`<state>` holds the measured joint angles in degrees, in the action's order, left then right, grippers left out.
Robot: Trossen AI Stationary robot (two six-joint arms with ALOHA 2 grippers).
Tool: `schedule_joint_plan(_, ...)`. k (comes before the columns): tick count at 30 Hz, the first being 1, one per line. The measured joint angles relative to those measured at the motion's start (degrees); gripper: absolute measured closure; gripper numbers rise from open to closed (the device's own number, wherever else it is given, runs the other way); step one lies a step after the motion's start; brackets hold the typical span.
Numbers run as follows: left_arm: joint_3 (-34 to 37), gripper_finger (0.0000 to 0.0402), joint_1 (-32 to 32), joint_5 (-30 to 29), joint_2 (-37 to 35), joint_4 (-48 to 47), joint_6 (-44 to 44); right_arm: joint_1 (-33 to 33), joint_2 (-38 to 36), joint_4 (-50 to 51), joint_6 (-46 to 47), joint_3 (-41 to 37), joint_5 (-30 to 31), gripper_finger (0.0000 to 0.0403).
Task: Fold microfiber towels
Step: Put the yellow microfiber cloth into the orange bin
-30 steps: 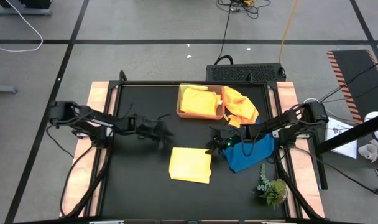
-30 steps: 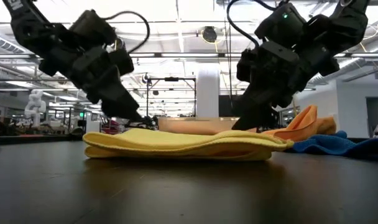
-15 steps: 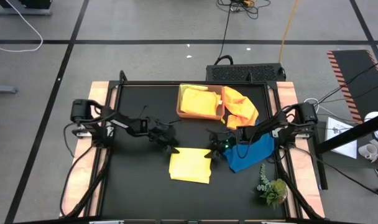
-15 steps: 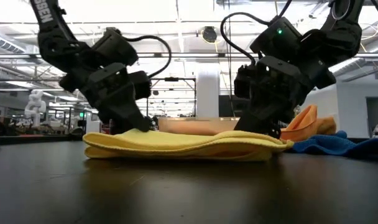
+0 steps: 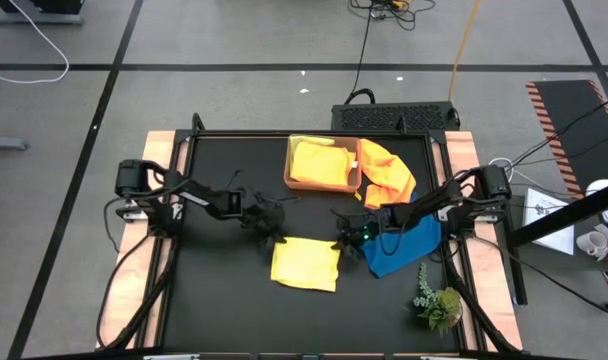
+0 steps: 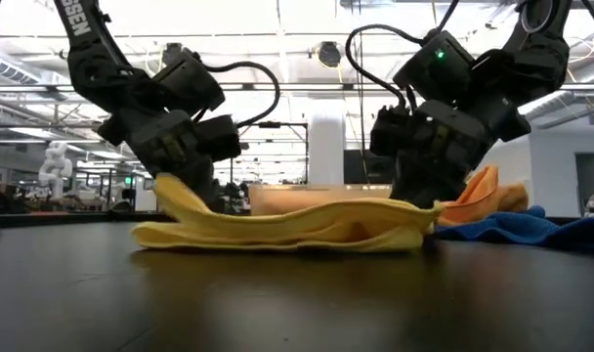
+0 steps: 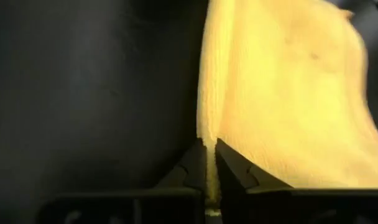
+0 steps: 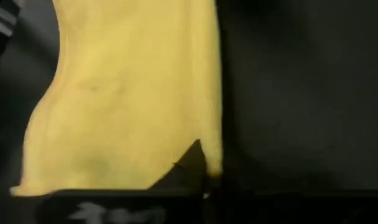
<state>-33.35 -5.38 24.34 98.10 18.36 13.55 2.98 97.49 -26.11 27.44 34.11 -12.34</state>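
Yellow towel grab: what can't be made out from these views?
- Right gripper: its wrist view shows one finger; the yellow towel covers the other.
- Fold layers: the low view shows only the towel's near edge; how many plies each gripper holds is unclear.
- Tray contents: the low view sees only its wall.
- Left gripper: the towel edge sits between its fingers; how deep is cut off by the picture's edge.

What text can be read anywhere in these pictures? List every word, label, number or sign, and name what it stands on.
"SSEN": white letters on the left arm in the low view, cut off by the picture's edge.
White marks on the dark hardware nearest the right wrist camera: too blurred to read.
Small green lit sign in the room behind: too small to read.
Yellow towel: no text.
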Motion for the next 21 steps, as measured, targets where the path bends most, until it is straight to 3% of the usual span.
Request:
schedule_joint_plan(4,-2.44,0.0389,-1.10,-0.13,-4.07,-3.98,-3.60,-0.36,-5.08,2.29,-1.86,-0.04,-0.37,0.0392)
schedule_joint_plan(12,-12.62,0.0397,-4.07,-12.12,-13.52,-15.44,-18.07,-3.97,-21.54,12.38,-8.84,-0.05,4.61,0.0400)
schedule_joint_plan(16,-16.72,0.0395,-6.28,-15.50,-13.83,-17.89,-22.81,-7.15,-28.32,15.61,-12.69,-0.01,9.23,0.0401)
schedule_joint_plan(21,-19.68,0.0397,-10.12,-17.59,-13.85,-17.43,-25.29,-12.74,-32.16,15.82,-15.93,0.02,10.64,0.0401)
